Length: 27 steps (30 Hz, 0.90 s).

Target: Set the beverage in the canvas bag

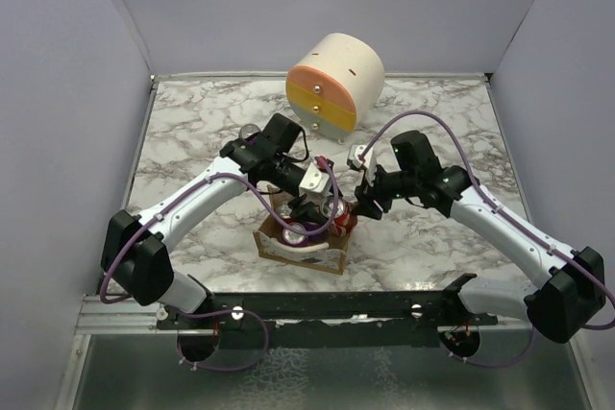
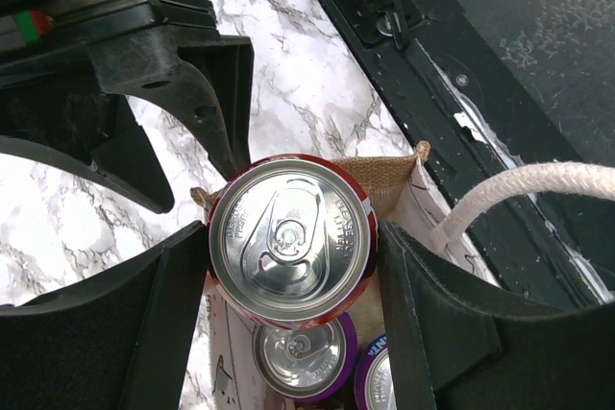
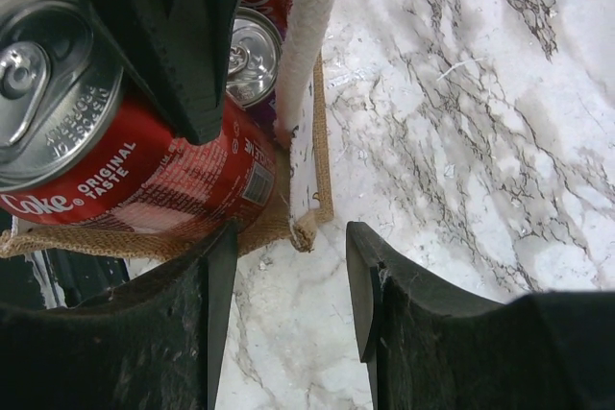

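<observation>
Coke can (image 2: pixel 288 237) at canvas bag (image 2: pixel 386 182) mouth, purple cans (image 2: pixel 303 357) beneath, cabinet (image 1: pixel 334 82) behind

We have the top external camera high behind the black rail (image 1: pixel 317 309) that carries both arms, looking down and forward over the whole marble table (image 1: pixel 192 122) from far off. The left wrist camera looks almost straight down between the left gripper's fingers (image 2: pixel 115 333) onto the lid of the red can (image 2: pixel 288 242), very close, with the canvas bag (image 2: pixel 389 180) below. The right wrist camera looks past the right gripper's fingers (image 3: pixel 432 333) at the bag's corner, equally close. All three views share can and bag
</observation>
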{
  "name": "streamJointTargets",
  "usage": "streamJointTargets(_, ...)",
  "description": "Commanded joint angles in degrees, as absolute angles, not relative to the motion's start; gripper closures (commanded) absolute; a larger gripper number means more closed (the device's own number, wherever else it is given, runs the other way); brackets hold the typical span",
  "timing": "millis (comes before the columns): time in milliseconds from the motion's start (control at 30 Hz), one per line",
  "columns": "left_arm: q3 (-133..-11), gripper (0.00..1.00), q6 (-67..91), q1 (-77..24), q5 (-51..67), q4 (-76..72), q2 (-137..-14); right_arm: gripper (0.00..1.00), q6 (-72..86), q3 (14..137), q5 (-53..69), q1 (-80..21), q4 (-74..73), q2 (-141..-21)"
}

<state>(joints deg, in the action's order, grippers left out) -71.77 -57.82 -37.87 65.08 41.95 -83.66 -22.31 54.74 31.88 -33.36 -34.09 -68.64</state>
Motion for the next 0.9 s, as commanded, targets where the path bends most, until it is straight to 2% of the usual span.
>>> streamJointTargets(0,-71.73,1.00,-62.58,-38.96,70.05,38.99,-83.88,0.51,-22.62,57.16,31.81,-32.87,-35.06,-68.80)
streamJointTargets(867,-73.30,1.00,-61.62,-39.69,57.54,38.39,-87.69,0.46,-23.08,56.60,33.77,-30.84,-35.69,-66.07)
